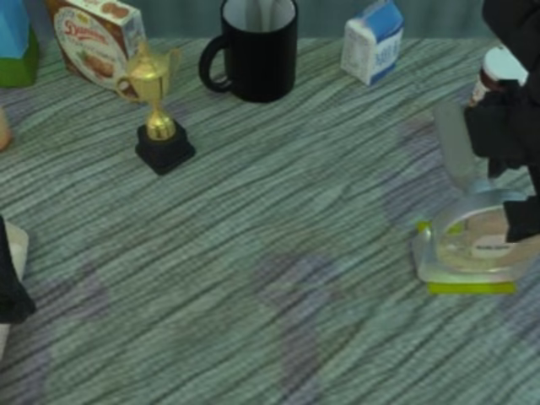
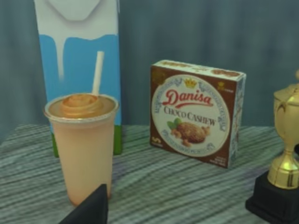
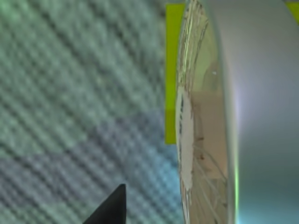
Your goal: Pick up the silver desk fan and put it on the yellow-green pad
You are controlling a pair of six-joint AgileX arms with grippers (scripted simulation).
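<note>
1. Leftward, my left gripper (image 1: 10, 295) sits parked at the table's left edge; I can't tell its finger state.
2. Rightward, the fan (image 1: 477, 245) lies on the pad (image 1: 471, 288), which peeks out beneath.
3. My right gripper (image 1: 516, 211) is at the fan's right rim; grip unclear. I should open slowly, lift straight up and avoid tipping it.

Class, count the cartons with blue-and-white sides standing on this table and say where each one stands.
2. One carton stands at the back, right of the black mug; a taller carton stands in the back left corner. Others may be hidden.
</note>
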